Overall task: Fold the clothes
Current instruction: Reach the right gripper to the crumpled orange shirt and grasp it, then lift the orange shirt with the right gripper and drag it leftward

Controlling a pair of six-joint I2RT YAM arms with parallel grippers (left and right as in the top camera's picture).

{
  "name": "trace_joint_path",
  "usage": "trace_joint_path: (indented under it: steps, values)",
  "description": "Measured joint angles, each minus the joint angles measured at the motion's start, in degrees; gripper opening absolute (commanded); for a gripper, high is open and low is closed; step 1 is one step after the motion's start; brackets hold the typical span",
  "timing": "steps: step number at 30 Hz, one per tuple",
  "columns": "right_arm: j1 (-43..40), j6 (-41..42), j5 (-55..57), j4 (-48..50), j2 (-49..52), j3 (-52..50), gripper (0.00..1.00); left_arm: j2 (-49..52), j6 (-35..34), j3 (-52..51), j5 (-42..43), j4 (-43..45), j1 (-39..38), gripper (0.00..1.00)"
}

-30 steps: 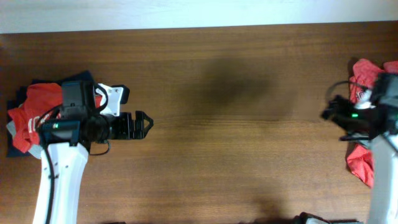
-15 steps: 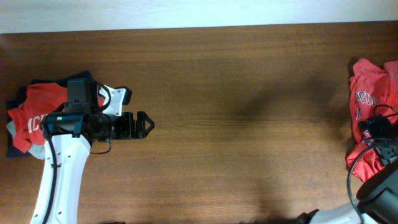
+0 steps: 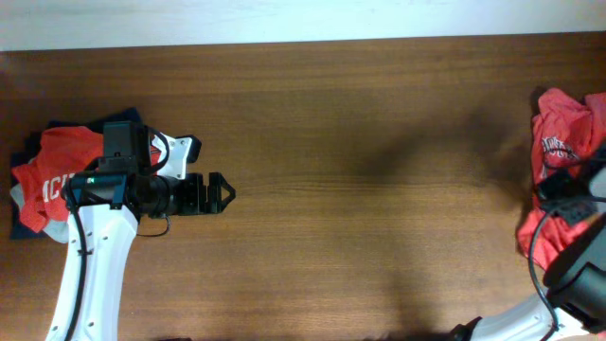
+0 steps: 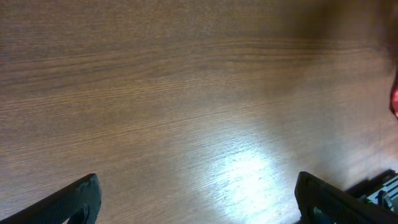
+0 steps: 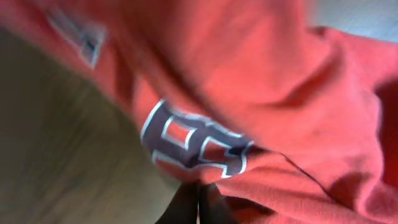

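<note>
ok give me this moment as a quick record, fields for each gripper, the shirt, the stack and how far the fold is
left gripper: open, over bare table, holding nothing
right gripper: shut, pinching a fold of the orange-red T-shirt
orange-red T-shirt: crumpled at the table's right edge, grey-and-white lettering showing
folded stack: at the table's left end, red on top, beside the left gripper's arm
fold progress: not begun; shirt not yet spread flat

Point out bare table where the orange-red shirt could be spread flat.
Free: middle of the table, from the left claw to the orange-red T-shirt. Crowded: far left, folded stack; right edge, the bunched T-shirt.
</note>
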Motion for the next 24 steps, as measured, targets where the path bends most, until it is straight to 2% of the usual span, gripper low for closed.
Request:
trace_joint_path:
  steps: [5,10,15,20,21,23,24]
  values:
    - [12.8,-0.1,-3.6,0.8,0.0,0.0,0.04,0.1,0.0,1.7,0.0,-1.4,0.0,0.99]
    - [31.8,-0.3,-5.4,1.2,0.0,0.0,0.04,0.2,0.5,10.1,-0.3,-4.5,0.0,0.99]
    - [51.7,-3.4,-4.8,0.3,0.0,0.0,0.04,0.2,0.7,18.2,-5.9,-7.5,-0.1,0.99]
    - [66.8,-9.0,-0.5,-3.6,0.0,0.0,0.05,-0.1,0.7,23.8,-10.7,-8.8,0.0,0.99]
    - [68.6,-9.4,1.0,-3.9,-0.1,0.0,0.08,-0.3,0.8,24.1,-11.1,-8.8,-0.1,0.99]
    - [73.2,-9.7,6.0,-4.4,-0.9,0.0,0.30,-0.6,0.9,24.3,-11.9,-8.8,-0.1,0.99]
    - [75.1,-9.4,8.7,-4.2,-2.3,0.0,0.64,-0.6,0.9,24.3,-12.2,-8.9,-0.1,0.99]
